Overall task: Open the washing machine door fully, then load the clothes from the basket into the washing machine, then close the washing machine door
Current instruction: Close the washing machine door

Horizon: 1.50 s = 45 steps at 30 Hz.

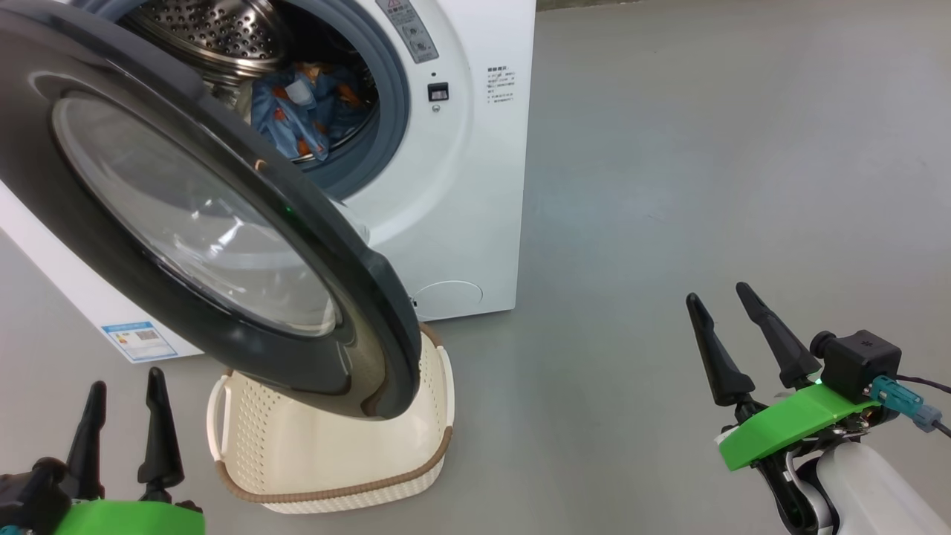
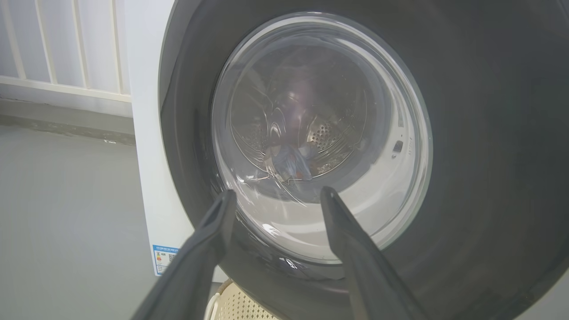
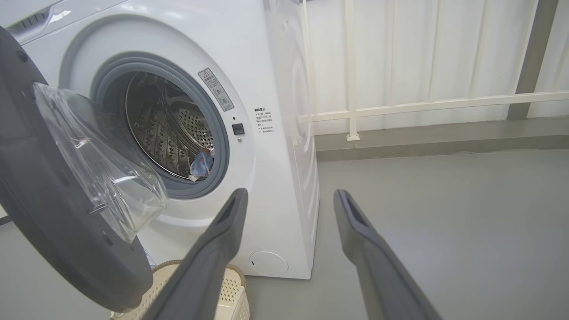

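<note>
left jaws, right jaws: spread wide, empty. washing machine door: part-open, just ahead of left jaws, overhanging basket. clothes: beyond, in drum. risk: fabric near seal could catch as door shuts.

The round door hangs part-swung across the front of the washing machine, screening the left of the drum; the right of the opening can be reached from the right side; blue clothes fill the drum's low front; the door's lower edge overhangs the basket, barring a straight drop in; the left gripper faces the door's outer side; bare floor spreads wide around the right gripper.
</note>
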{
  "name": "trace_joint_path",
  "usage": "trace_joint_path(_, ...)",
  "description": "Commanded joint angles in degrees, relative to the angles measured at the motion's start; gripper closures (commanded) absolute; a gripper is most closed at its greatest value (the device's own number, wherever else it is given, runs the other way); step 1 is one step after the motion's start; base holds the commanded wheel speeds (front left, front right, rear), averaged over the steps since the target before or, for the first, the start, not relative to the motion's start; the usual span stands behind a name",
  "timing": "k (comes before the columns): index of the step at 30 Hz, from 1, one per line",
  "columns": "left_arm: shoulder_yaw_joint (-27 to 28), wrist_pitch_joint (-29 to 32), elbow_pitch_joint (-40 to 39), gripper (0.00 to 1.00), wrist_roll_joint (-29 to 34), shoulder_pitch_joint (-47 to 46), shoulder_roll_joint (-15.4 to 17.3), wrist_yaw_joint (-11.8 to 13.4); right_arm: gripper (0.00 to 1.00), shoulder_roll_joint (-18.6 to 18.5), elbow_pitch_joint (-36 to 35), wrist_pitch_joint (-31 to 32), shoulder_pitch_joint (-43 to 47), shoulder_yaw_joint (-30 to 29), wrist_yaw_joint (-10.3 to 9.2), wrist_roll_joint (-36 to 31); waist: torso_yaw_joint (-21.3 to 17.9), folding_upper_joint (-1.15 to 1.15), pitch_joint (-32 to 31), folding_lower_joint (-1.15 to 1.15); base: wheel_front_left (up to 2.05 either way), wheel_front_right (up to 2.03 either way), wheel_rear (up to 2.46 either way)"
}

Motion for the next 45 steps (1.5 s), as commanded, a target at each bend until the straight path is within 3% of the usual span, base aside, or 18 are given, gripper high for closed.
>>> trace_joint_path(1,2.03,-0.61,-1.74,0.0,0.82,-0.31,1.1,0.13,0.42,-0.75,-1.36,-0.47,-0.22,1.04,0.25,0.18,0.06,0.0,-0.06,0.0,0.0,0.0,0.0)
trace_joint_path(2,2.02,-0.61,-1.75,0.0,0.86,-0.25,1.08,0.12,0.67,-0.82,-1.41,-0.47,-0.22,1.25,0.25,0.26,0.1,0.0,-0.09,0.0,0.0,0.0,0.0)
trace_joint_path(3,2.02,-0.61,-1.75,0.0,0.86,-0.25,1.08,0.12,0.67,-0.82,-1.41,-0.47,-0.22,1.25,0.25,0.26,0.1,0.0,-0.09,0.0,0.0,0.0,0.0)
trace_joint_path(4,2.02,-0.61,-1.75,0.0,0.88,-0.2,1.04,0.11,0.97,-0.9,-1.47,-0.47,-0.23,1.42,0.25,0.34,0.17,0.0,-0.12,0.0,0.0,0.0,0.0)
trace_joint_path(5,2.02,-0.61,-1.73,0.0,0.89,-0.17,0.99,0.1,1.0,-1.0,-1.56,-0.47,-0.23,1.62,0.25,0.44,0.26,0.0,-0.16,0.0,0.0,0.0,0.0)
trace_joint_path(14,1.3,-0.61,-1.59,0.0,0.49,-0.16,0.21,0.03,1.0,-2.02,-6.01,-0.47,-0.9,1.8,0.25,1.98,3.35,0.0,-0.86,0.0,0.0,0.0,0.0)
trace_joint_path(30,1.61,-0.61,-0.81,0.0,-0.2,1.5,-1.19,-0.01,1.0,-1.24,-18.41,-0.47,-5.07,6.64,0.25,5.11,16.84,0.0,-3.07,0.0,0.0,0.0,0.0)
trace_joint_path(37,0.92,-0.61,-0.27,0.0,-0.25,1.65,-0.96,-0.02,1.0,-1.21,-22.5,-0.47,-4.81,12.26,0.25,6.38,20.6,0.0,-3.19,0.0,0.0,0.0,0.0)
trace_joint_path(45,0.29,-0.61,-0.21,0.0,-0.39,1.42,-1.06,-0.03,1.0,-3.03,-16.1,-0.47,-6.26,24.28,0.25,7.54,22.14,0.0,-2.44,0.0,0.0,0.0,0.0)
